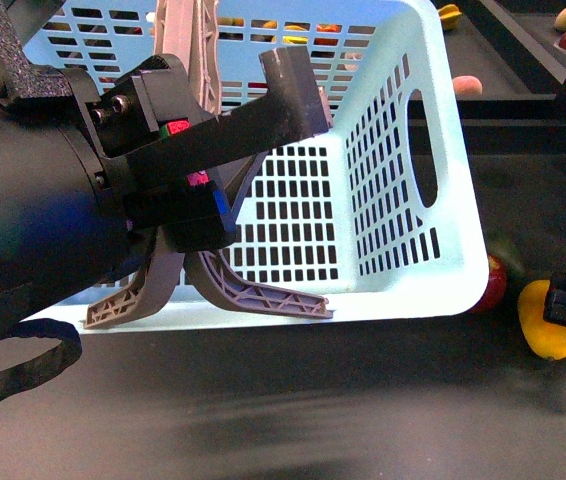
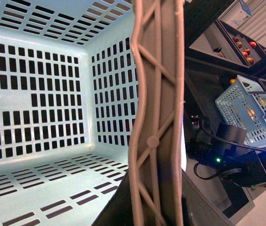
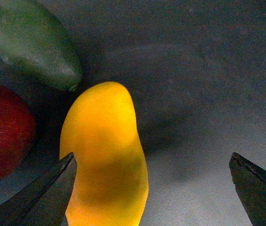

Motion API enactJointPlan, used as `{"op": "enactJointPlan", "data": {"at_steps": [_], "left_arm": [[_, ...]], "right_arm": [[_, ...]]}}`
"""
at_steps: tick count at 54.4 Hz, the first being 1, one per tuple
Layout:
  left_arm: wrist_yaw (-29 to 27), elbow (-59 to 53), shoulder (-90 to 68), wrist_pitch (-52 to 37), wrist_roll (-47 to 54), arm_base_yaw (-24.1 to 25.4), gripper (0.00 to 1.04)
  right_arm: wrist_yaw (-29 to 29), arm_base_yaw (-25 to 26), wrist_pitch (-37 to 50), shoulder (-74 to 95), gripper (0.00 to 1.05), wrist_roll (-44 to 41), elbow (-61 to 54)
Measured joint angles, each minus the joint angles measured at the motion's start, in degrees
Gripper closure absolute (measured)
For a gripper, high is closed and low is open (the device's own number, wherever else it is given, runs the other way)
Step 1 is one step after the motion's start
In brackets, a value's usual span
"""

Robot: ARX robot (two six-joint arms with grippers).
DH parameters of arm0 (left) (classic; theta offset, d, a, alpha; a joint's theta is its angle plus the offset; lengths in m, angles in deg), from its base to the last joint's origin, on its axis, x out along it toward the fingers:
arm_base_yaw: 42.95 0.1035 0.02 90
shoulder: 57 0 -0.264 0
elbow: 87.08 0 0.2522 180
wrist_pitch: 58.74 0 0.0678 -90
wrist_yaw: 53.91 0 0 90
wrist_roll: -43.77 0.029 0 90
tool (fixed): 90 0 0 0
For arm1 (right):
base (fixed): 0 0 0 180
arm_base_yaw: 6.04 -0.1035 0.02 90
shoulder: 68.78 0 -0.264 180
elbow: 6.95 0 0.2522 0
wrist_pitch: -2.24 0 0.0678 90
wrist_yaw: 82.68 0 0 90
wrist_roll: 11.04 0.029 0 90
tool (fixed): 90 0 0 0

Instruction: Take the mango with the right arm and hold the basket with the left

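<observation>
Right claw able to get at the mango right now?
Probably yes. The right claw is open right at the mango, with nothing covering it. The mango sits off-centre in the gap, with the apple and green fruit close beside it, so a small shift may help.

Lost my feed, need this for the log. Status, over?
Left gripper clamped on basket handle. Right gripper open, mango between jaws, ungripped. Red apple and green fruit close beside it.

Bulky black left arm (image 1: pixel 33 215), pink marks (image 1: pixel 198 179)
</observation>
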Motion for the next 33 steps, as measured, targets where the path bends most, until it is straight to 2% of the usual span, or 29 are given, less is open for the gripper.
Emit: {"op": "enactJointPlan", "data": {"at_steps": [25,33], "left_arm": [[0.00,0.00,0.00,0.00,0.00,0.00,0.99],[0.00,0.00,0.00,0.00,0.00,0.00,0.99]], "right_arm": [[0.31,-0.92,0.07,3.52,0.08,0.59,4.07],[2.01,-1.77,1.70,4.59,0.08,-0.55,4.79]]}}
